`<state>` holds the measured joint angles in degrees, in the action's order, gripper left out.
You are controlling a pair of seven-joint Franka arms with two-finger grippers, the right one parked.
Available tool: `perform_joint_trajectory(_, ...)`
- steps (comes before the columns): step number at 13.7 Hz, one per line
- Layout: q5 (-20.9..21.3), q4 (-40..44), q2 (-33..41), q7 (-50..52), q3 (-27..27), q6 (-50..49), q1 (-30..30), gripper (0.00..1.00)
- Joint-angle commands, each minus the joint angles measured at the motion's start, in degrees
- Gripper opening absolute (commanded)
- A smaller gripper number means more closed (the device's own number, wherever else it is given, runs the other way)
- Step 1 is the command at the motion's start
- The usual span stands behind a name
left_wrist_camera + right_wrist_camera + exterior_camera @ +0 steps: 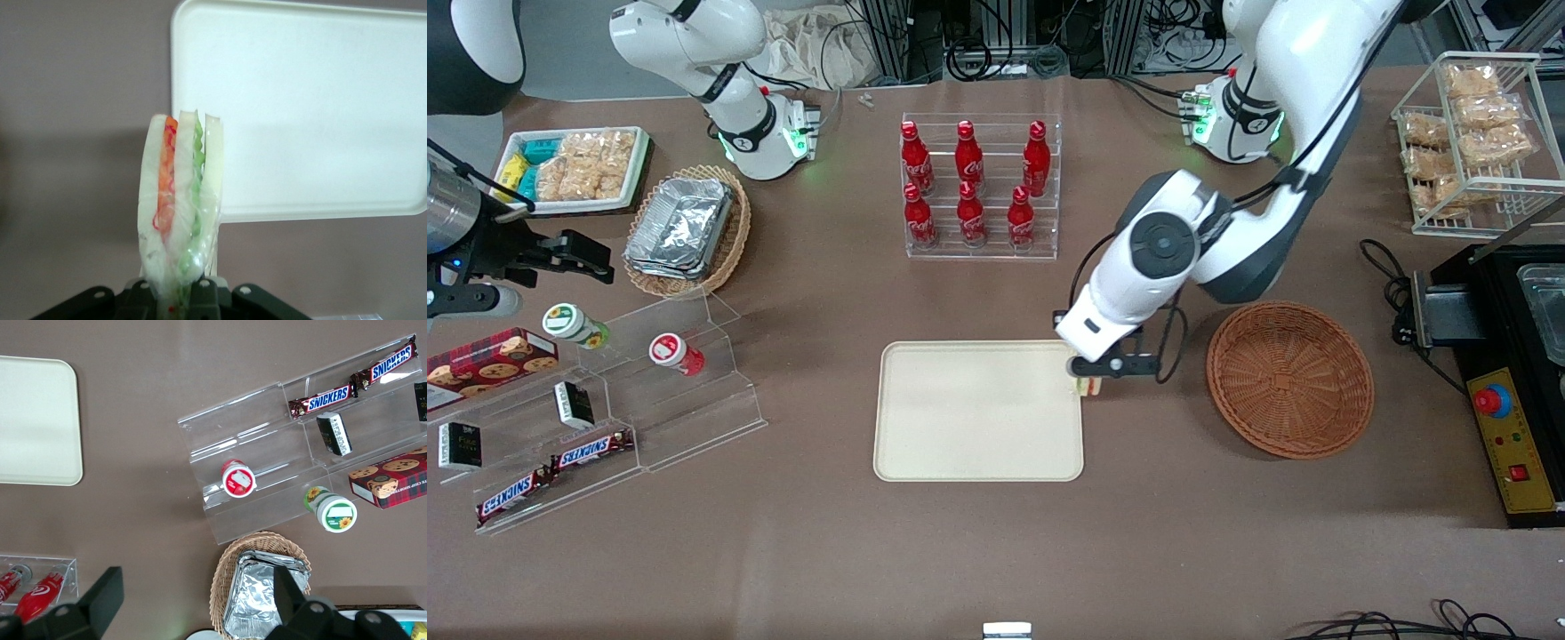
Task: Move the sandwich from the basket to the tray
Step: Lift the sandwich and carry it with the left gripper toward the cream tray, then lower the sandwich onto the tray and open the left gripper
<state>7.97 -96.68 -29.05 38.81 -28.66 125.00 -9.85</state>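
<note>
My left gripper point(1089, 376) hangs over the edge of the cream tray point(969, 444) that faces the basket, and it is shut on the wrapped sandwich point(1088, 386). In the left wrist view the sandwich point(179, 200) stands out from the gripper point(179, 293), showing white bread with orange and green filling, with the tray point(307, 107) lying below it. The round reddish-brown wicker basket point(1289, 378) sits beside the tray toward the working arm's end, and nothing shows inside it.
A clear rack of red bottles point(978, 187) stands farther from the front camera than the tray. A tan oval basket with foil pans point(685, 229) and an acrylic stand with snacks point(605, 418) lie toward the parked arm's end. A black machine point(1507, 373) sits next to the wicker basket.
</note>
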Motion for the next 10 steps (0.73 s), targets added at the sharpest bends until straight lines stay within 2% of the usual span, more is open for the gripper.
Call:
perform_joint_trajectory(1, 5.6, 2.3, -5.8, 0.0, 0.1, 5.8, -1.7, 0.0)
perform_joint_trajectory(3, 7.7, 2.6, -9.1, 0.6, 0.3, 10.7, -2.2, 0.01)
perform_joint_trajectory(5, 12.4, 2.7, -11.3, 3.4, 0.4, 11.9, -2.3, 0.06)
perform_joint_trajectory(7, 19.4, 3.6, -13.3, 10.3, 0.4, 11.9, -2.3, 0.16)
perform_joint_trajectory(8, 22.4, 4.1, -14.4, 14.2, 0.3, 11.9, -2.3, 0.26)
perform_joint_trajectory(9, 23.9, 4.6, -14.8, 18.0, 0.3, 11.9, -2.3, 0.59)
perform_joint_trajectory(10, 24.2, 4.6, -14.6, 20.5, 0.2, 11.9, -2.3, 1.0)
